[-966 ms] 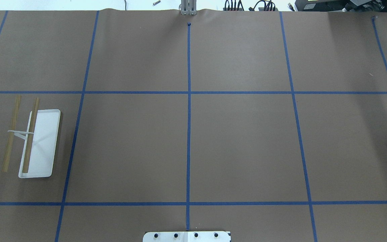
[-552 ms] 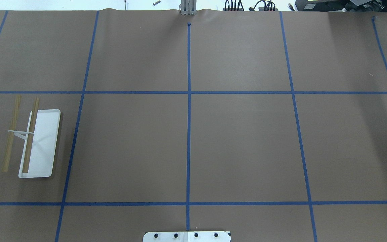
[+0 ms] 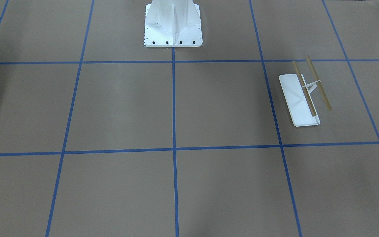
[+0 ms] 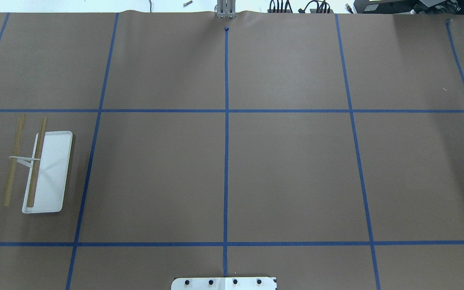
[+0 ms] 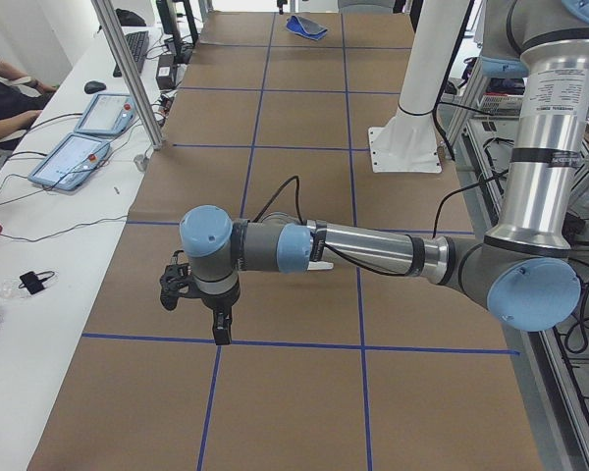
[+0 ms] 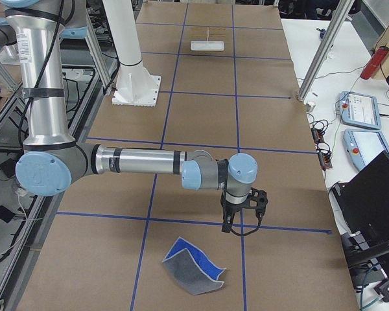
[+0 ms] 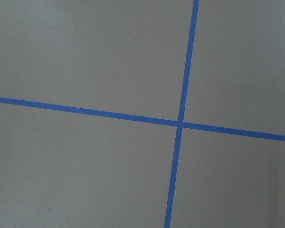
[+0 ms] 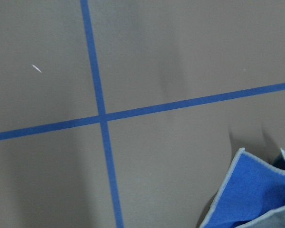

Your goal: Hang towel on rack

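Front view: rack point(image 3: 296, 98) at mid right, rods point(image 3: 324, 95) bare, nothing hung.
Overhead: rack point(image 4: 52, 173) at mid left.
Left side view: left gripper point(image 5: 194, 314) low, center-left; can't tell if spread or closed. Towel point(image 5: 304, 26) tiny at top edge.
Right side view: towel point(image 6: 193, 267) crumpled at bottom center, right gripper point(image 6: 243, 217) just up-right of it, apart; can't tell if spread or closed. Rack point(image 6: 207, 45) far at top.
R wrist: towel corner point(image 8: 256, 190) bottom right.
Prob. soft, light, floppy. Best to pinch a raised corner.

No visible change overhead.
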You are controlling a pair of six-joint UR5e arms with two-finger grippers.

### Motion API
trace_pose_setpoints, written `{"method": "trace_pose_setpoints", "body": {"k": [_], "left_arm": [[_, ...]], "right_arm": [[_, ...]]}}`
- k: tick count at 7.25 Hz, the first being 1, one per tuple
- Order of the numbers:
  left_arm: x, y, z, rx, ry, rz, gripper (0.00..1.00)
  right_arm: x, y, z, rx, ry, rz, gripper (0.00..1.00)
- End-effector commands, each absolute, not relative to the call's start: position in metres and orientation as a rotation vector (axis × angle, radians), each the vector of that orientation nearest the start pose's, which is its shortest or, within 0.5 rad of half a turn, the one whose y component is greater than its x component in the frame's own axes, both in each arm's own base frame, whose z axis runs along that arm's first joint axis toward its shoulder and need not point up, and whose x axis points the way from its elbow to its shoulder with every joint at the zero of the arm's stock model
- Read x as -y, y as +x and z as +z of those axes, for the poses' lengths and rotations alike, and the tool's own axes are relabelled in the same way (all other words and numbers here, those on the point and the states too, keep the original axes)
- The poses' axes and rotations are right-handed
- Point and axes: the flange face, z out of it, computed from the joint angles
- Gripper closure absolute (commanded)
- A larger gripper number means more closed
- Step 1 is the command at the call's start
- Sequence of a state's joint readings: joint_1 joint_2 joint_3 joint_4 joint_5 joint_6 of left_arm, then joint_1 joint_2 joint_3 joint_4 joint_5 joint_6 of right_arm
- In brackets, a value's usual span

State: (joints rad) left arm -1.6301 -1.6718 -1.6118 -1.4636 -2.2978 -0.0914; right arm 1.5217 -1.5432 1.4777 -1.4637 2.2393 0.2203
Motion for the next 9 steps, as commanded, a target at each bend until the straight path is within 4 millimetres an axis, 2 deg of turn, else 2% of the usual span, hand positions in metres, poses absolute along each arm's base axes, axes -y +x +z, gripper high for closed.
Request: {"method": "trace_pose_setpoints", "body": {"k": [1, 2, 3, 4, 5, 6, 7, 9], "left_arm": [[0.521, -0.098, 0.598, -0.730, 0.049, -0.119, 0.01], [0.502, -0.097, 0.602, -0.731, 0.076, -0.109, 0.01], [0.499, -0.097, 0.601, -0.733, 0.112, -0.097, 0.01], [0.496, -0.097, 0.604, -0.731, 0.112, -0.095, 0.01], [0.496, -0.097, 0.603, -0.731, 0.128, -0.089, 0.01], [0.496, -0.097, 0.602, -0.731, 0.130, -0.088, 0.01], [0.498, -0.095, 0.601, -0.731, 0.130, -0.086, 0.01], [0.497, -0.095, 0.600, -0.731, 0.131, -0.086, 0.01]], "right_arm": [[0.480, 0.051, 0.772, 0.643, 0.024, 0.035, 0.00], [0.472, 0.052, 0.797, 0.639, 0.006, -0.006, 0.00], [0.467, 0.055, 0.807, 0.638, -0.011, 0.010, 0.00], [0.456, 0.059, 0.827, 0.635, -0.048, 0.023, 0.00], [0.451, 0.078, 0.831, 0.615, -0.037, 0.046, 0.00], [0.447, 0.087, 0.839, 0.564, -0.036, 0.028, 0.00], [0.446, 0.091, 0.852, 0.517, -0.052, 0.016, 0.00], [0.457, 0.091, 0.851, 0.507, -0.053, 0.025, 0.00]]}}
